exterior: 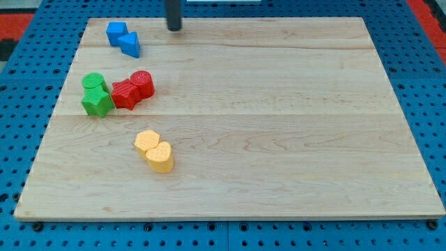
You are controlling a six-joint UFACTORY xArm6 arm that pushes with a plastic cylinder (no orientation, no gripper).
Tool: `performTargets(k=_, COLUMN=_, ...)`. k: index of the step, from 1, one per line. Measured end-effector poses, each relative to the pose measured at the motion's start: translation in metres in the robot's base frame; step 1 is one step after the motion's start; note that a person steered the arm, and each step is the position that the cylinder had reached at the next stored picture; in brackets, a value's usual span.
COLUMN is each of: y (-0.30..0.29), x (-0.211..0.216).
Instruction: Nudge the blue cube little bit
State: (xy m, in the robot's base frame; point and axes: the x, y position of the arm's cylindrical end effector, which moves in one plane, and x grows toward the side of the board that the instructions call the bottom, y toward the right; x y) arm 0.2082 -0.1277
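Observation:
The blue cube (pixel 116 32) sits near the board's top left corner, touching a blue wedge-shaped block (pixel 130 44) at its lower right. My tip (pixel 173 28) is at the board's top edge, to the right of the blue cube and apart from it by about a block and a half's width. The dark rod rises out of the view's top.
A green cylinder (pixel 93 82) and green star (pixel 97 103) sit at the left, touching a red star (pixel 125 93) and red cylinder (pixel 142 84). A yellow hexagon (pixel 146 141) and yellow heart (pixel 160 157) lie lower down. The wooden board (pixel 279 139) lies on blue pegboard.

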Motion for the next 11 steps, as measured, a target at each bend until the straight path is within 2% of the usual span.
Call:
performTargets(k=1, y=-0.094, x=-0.012)
performTargets(k=2, y=-0.155, x=-0.001)
performTargets(k=5, y=-0.089, x=0.08)
performTargets(k=6, y=-0.092, x=0.077)
performTargets(k=8, y=-0.137, x=0.035)
performTargets(k=9, y=-0.095, x=0.034)
performTargets(k=11, y=-0.046, x=0.08)
